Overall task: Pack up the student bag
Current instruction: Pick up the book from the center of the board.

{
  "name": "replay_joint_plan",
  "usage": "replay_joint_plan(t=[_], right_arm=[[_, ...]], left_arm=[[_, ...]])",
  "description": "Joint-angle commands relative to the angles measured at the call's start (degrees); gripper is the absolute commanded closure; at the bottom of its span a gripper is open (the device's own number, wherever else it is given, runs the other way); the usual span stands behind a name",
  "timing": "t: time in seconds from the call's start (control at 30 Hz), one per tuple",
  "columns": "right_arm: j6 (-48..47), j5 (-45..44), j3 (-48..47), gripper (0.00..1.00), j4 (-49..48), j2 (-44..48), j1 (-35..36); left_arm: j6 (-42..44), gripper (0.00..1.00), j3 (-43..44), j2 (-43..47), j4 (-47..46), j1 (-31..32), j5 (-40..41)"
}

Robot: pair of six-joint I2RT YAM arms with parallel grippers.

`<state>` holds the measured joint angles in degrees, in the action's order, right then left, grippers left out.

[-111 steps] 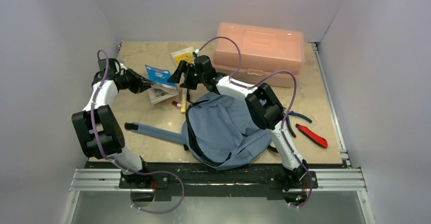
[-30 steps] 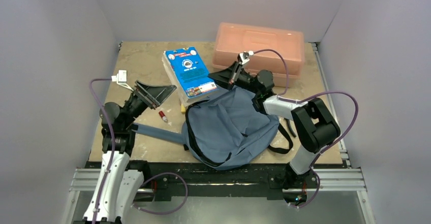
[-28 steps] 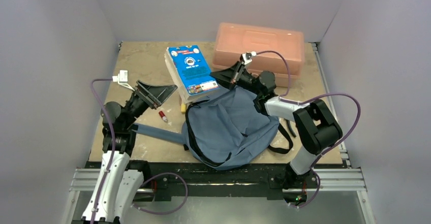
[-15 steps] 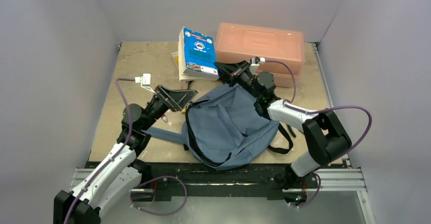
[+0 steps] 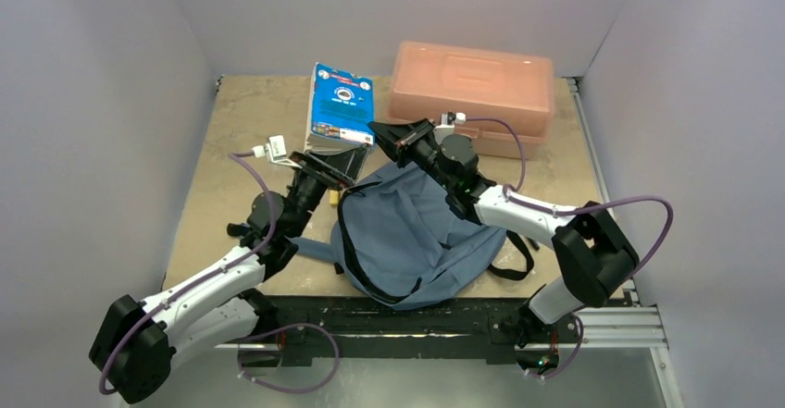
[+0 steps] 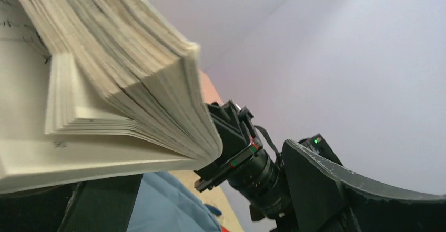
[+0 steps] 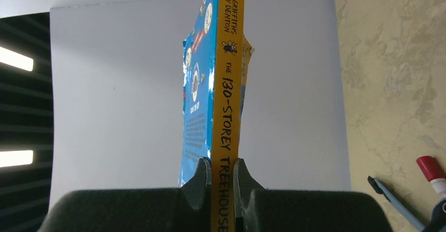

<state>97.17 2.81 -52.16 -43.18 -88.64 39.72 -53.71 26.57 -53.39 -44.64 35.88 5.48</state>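
The student bag [image 5: 417, 232] lies flat at the table's front middle, blue-grey, its fabric [image 6: 163, 205] also low in the left wrist view. My right gripper [image 5: 387, 137] is shut on the yellow spine of a blue paperback book [image 5: 340, 105] and holds it upright above the bag's far-left edge. In the right wrist view the fingertips [image 7: 202, 177] pinch the book [image 7: 227, 84] at its lower spine. My left gripper [image 5: 337, 160] stands open just below the book, next to the bag's left edge. The book's fanned pages [image 6: 105, 84] fill the left wrist view's upper left.
A salmon-pink plastic box [image 5: 472, 84] stands at the back right, close behind the right gripper. A red-capped marker [image 7: 428, 166] and the bag's blue-grey strap [image 7: 389, 195] lie on the beige tabletop [image 5: 250, 121]. A black strap [image 5: 518, 255] trails right of the bag.
The right gripper has closed on the book and carried it up and towards the back. The left arm has swung right and forward, bringing its open gripper under the book beside the bag.
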Motion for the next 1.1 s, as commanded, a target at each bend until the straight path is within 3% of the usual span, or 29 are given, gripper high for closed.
replay_joint_plan(t=[0.0,0.1,0.23,0.4,0.67,0.93,1.0,1.07], right_arm=[[-4.26,-8.66,-2.14,1.0,-1.89,5.66,1.38],[-5.44,-10.68,-1.58,1.0,-2.13,6.01,1.81],[-7.08,-12.61,-0.68,1.0,-2.75,6.77,1.98],[-8.3,-13.37,0.31,1.0,-2.69,7.8,2.61],[-9.21,-14.37,1.58,1.0,-1.96,9.5,2.72],[-9.57,-12.21,1.5,1.0,-1.52,9.23,2.66],[-10.27,-11.25,1.19,1.0,-1.6,8.97,2.72],[-10.53,-10.32,1.16,1.0,-1.09,8.75,2.73]], left_arm=[[7.46,0.03,2.5,-0.02,-7.04,3.8,16.69],[6.95,0.11,4.47,-0.57,-5.03,4.25,20.02],[2.67,0.31,5.82,0.88,2.66,4.41,25.2],[3.61,0.42,6.42,0.38,2.02,4.43,27.52],[6.27,0.41,7.78,-2.56,-1.75,4.38,26.29],[8.59,0.36,7.94,-5.33,-7.65,4.39,19.75],[9.28,0.45,7.63,-5.12,-7.82,4.3,18.62],[10.09,0.62,7.1,-4.42,-7.83,4.31,18.67]])
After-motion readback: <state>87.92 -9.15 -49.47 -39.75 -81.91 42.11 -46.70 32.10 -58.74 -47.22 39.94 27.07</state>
